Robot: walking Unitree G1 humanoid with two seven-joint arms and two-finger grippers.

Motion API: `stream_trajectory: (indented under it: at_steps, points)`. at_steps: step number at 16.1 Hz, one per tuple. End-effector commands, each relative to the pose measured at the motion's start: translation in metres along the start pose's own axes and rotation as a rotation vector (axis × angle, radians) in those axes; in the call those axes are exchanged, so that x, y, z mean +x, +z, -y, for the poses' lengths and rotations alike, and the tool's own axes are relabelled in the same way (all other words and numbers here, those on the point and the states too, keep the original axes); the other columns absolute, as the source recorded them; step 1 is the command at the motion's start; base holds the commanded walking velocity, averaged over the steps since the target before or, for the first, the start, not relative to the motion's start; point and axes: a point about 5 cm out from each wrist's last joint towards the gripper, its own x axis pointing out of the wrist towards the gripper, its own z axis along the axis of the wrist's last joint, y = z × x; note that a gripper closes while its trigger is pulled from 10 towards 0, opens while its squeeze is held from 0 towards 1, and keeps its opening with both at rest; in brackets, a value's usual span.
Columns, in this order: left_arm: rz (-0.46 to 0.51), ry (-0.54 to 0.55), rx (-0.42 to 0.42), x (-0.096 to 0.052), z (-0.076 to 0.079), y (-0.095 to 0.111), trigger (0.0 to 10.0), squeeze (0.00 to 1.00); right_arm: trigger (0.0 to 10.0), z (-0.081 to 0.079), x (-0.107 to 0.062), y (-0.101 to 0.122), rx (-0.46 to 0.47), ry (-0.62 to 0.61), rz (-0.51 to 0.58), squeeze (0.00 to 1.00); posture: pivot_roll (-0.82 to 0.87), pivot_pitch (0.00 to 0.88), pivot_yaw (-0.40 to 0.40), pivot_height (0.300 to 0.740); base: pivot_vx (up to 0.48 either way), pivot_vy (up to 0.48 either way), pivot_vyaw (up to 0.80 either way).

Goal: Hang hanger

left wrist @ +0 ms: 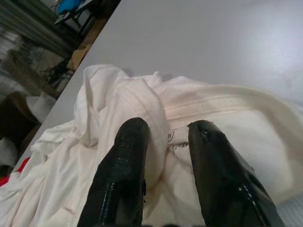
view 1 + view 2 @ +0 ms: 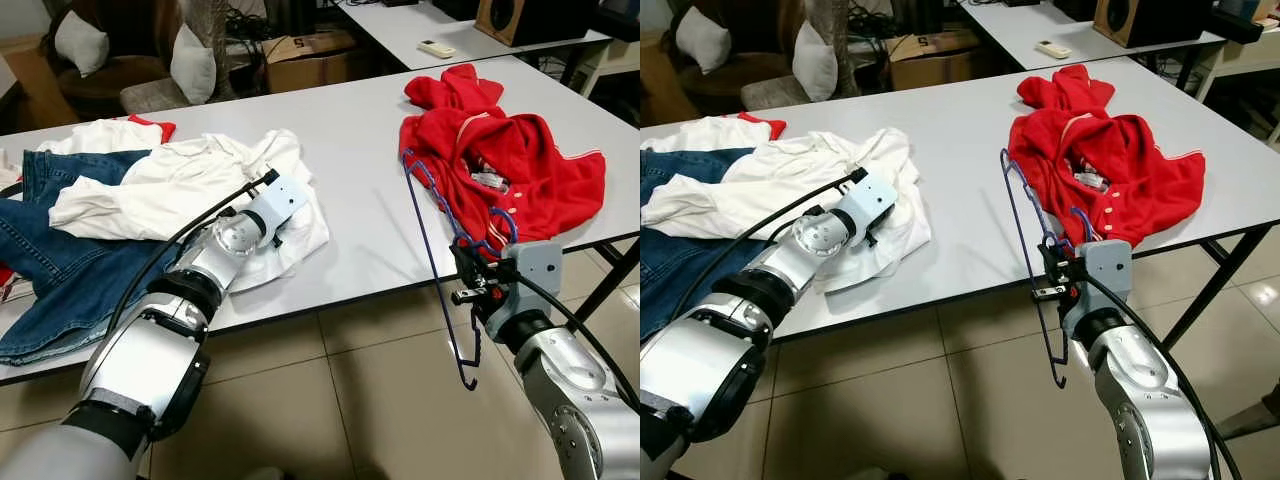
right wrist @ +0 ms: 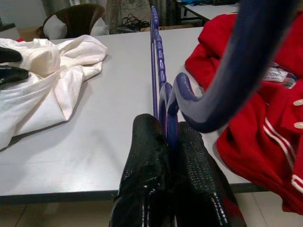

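Blue hanger [image 2: 437, 262] stands pinched in the right gripper [image 2: 472, 283] jaws, long axis toward the red shirt [image 2: 500, 160]; left gripper [image 1: 165, 156] jaws spread.

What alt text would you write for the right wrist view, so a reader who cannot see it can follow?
The right end effector is shut on a blue hanger whose hook curves up close to the camera. Beyond it, a grey table holds a red garment on one side and a white garment on the other.

Grey table [image 2: 350, 150], beige tiled floor [image 2: 330, 400]
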Motion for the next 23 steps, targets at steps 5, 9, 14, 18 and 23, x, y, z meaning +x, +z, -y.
stream_trajectory:
  at_steps: [5, 9, 14, 18, 23]
  points:
    - [-0.051, 0.068, 0.007, 0.001, -0.009, -0.002, 0.0, 0.00, 10.0, -0.001, 0.000, 0.005, -0.006, 0.000, 0.011, 0.00, -0.20, 0.000, 0.115, 0.740, 0.000, 0.000, 0.00]
    - [-0.077, 0.071, 0.019, 0.000, -0.009, -0.005, 0.0, 0.00, 10.0, -0.001, 0.000, 0.006, -0.010, 0.000, 0.013, 0.00, -0.21, 0.000, 0.117, 0.740, 0.000, 0.000, 0.00]
    - [-0.087, 0.106, -0.009, -0.002, -0.017, -0.009, 0.0, 0.00, 10.0, -0.001, 0.000, 0.006, -0.016, 0.002, 0.014, 0.00, -0.21, 0.000, 0.118, 0.740, 0.000, 0.000, 0.00]
    - [-0.015, 0.096, -0.122, -0.014, -0.047, -0.016, 0.0, 0.00, 10.0, -0.002, -0.004, 0.004, -0.008, -0.006, 0.012, 0.00, -0.21, 0.000, 0.129, 0.740, 0.000, 0.000, 0.00]
    - [0.087, 0.095, -0.291, -0.031, -0.079, -0.023, 0.0, 0.00, 10.0, -0.007, 0.002, 0.003, -0.001, 0.022, 0.012, 0.00, -0.17, 0.000, 0.109, 0.740, 0.000, 0.000, 0.00]
